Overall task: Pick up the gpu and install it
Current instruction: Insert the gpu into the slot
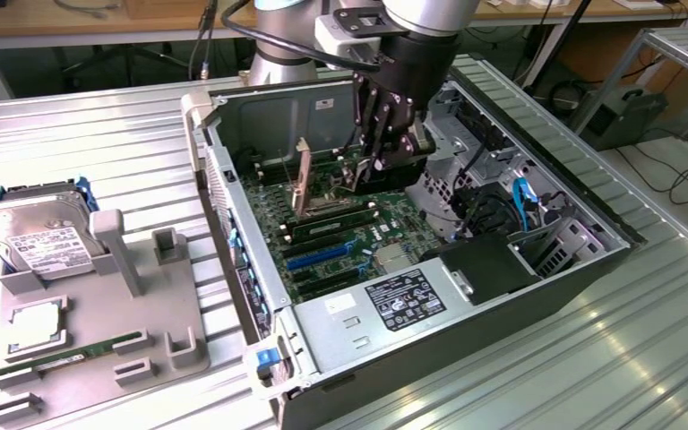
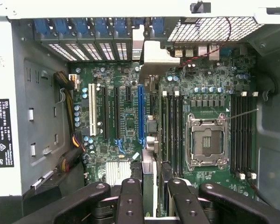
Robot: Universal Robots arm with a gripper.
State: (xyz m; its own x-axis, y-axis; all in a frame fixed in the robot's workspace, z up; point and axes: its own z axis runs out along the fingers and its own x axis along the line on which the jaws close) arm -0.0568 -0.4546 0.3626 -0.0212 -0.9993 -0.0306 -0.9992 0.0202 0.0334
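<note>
Tool: the tool (image 1: pixel 382 161) is down inside the open computer case (image 1: pixel 583 269), its black fingers (image 2: pixel 129 200) clamped on the gpu (image 1: pixel 302 179), one either side of the card's top edge
Gpu: standing on edge over the motherboard (image 1: pixel 356 237), thin card upright, tilted a little, its lower edge still above the expansion slots; in the wrist view it shows edge-on as a pale strip (image 2: pixel 148 154) running from the fingers toward the rear bracket openings, just beside the blue slot (image 2: pixel 141 114)
Seating: the card's edge is not yet in a slot
Motherboard: green, with the empty processor socket (image 2: pixel 205 140) and rows of black memory slots either side of it
Case: lying on its side on the metal counter (image 1: pixel 93 152), side panel off, power supply (image 1: pixel 398 300) with its label at the near end
Exterior view's left: a grey parts holder (image 1: pixel 141 305) on the counter, well apart from the case
Holder contents: a silver hard drive (image 1: pixel 39 235) with a white label, a square processor chip (image 1: pixel 36 324), a narrow green memory stick (image 1: pixel 69 356)
</note>
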